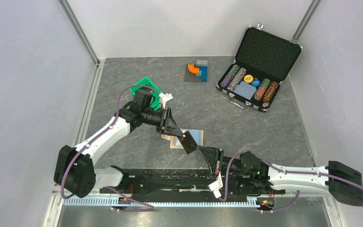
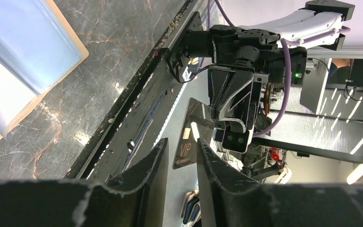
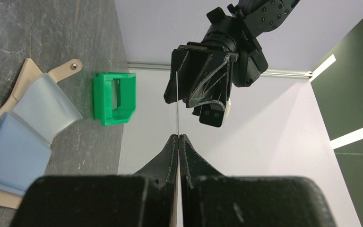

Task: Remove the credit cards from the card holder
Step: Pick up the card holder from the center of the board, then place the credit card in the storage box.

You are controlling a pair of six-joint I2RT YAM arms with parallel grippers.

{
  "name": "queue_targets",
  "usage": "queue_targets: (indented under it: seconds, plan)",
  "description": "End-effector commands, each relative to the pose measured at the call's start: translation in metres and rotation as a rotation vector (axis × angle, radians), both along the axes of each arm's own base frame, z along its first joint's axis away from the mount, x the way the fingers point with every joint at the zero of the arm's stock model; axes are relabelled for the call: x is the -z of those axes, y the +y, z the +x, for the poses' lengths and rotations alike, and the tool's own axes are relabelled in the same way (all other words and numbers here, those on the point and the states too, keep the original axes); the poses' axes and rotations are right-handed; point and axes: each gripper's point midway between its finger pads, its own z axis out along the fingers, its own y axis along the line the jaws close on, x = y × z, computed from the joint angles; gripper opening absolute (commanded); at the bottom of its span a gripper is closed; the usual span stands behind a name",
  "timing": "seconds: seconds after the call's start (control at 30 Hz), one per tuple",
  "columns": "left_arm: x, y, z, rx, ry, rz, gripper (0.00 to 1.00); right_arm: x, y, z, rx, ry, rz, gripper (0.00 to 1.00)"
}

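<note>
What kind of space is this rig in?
Probably a lab robot cell: white panel walls around a grey marbled table, two arms bolted at its edge, props like a poker chip case.

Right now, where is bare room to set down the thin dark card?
Bare grey tabletop lies right of the tan bifold card holder, up to the open black chip case. Crowded on the holder's left: green plastic bin, left gripper.
</note>
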Motion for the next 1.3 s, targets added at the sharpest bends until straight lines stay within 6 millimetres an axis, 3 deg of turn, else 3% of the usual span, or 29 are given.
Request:
queue_targets:
  seconds: [0.0, 0.27, 0.33, 0.4, 0.5, 0.73, 0.87, 1.13, 1.27]
  plan:
    - [-0.003, -0.004, -0.006, 0.046, 0.002, -0.042, 0.33, -0.016, 0.003, -0.004, -0.024, -0.010, 0.050, 0.00]
    - [-0.001, -0.006, -0.006, 0.053, 0.017, -0.045, 0.27, -0.013, 0.004, -0.005, -0.025, -0.003, 0.042, 0.00]
    - [-0.003, -0.007, -0.005, 0.052, 0.020, -0.058, 0.20, -0.011, 0.004, -0.005, -0.021, -0.002, 0.036, 0.00]
    - [-0.005, -0.009, -0.005, 0.050, 0.022, -0.071, 0.05, -0.011, 0.004, -0.005, -0.019, 0.001, 0.036, 0.00]
    - [-0.007, -0.010, -0.005, 0.046, 0.035, -0.095, 0.02, -0.010, 0.004, -0.002, -0.006, 0.012, 0.036, 0.00]
    - [-0.001, -0.005, 0.010, -0.045, 0.025, -0.059, 0.02, -0.006, 0.002, 0.002, 0.011, 0.110, 0.061, 0.40]
    - [-0.007, 0.005, 0.035, -0.159, -0.006, -0.048, 0.02, 0.005, 0.005, 0.002, 0.008, 0.241, 0.055, 0.54]
    - [-0.036, 0.060, 0.109, -0.579, -0.218, 0.036, 0.02, -0.001, -0.001, 0.008, 0.017, 0.513, 0.246, 0.59]
    - [-0.045, 0.098, 0.146, -0.832, -0.255, 0.059, 0.02, -0.018, -0.009, 0.018, 0.040, 0.752, 0.459, 0.60]
